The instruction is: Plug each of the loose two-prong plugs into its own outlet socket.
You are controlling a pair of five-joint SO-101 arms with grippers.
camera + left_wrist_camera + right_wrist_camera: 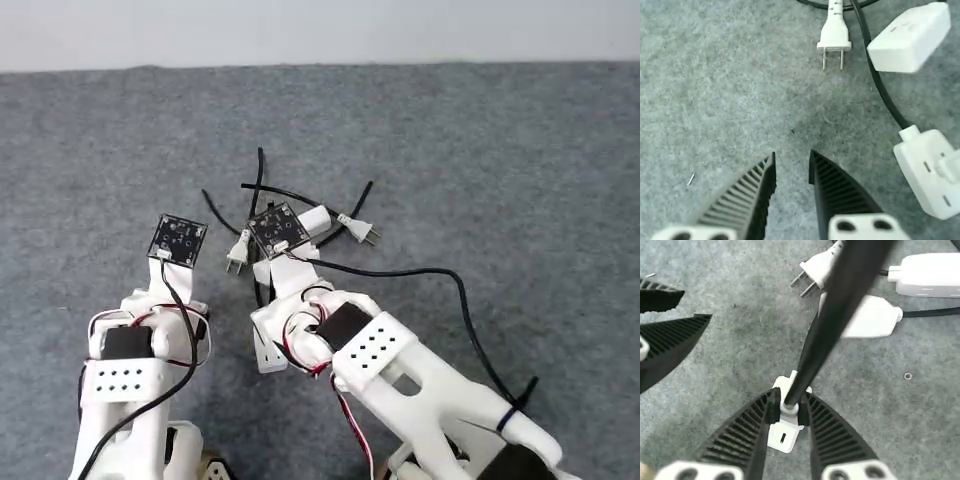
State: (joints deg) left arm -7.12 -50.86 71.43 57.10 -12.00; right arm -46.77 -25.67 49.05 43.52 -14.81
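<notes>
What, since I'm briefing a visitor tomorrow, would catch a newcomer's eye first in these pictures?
The right gripper stands out, clamped on a white plug at the end where its black cord enters. Nearby, the left gripper is open above the grey carpet, with a loose two-prong plug lying ahead of it, prongs pointing its way.

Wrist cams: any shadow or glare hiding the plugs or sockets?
Left wrist view: soft shadow on the carpet ahead of the left pincer; the plug has clearly lit prongs; the far socket block glares, so its slots barely show. Right wrist view: the black cable rises from the right pincer across the picture, hiding part of the oval socket block; the socket below the held plug shows its slot. High view: even light, faint shadows.
</notes>
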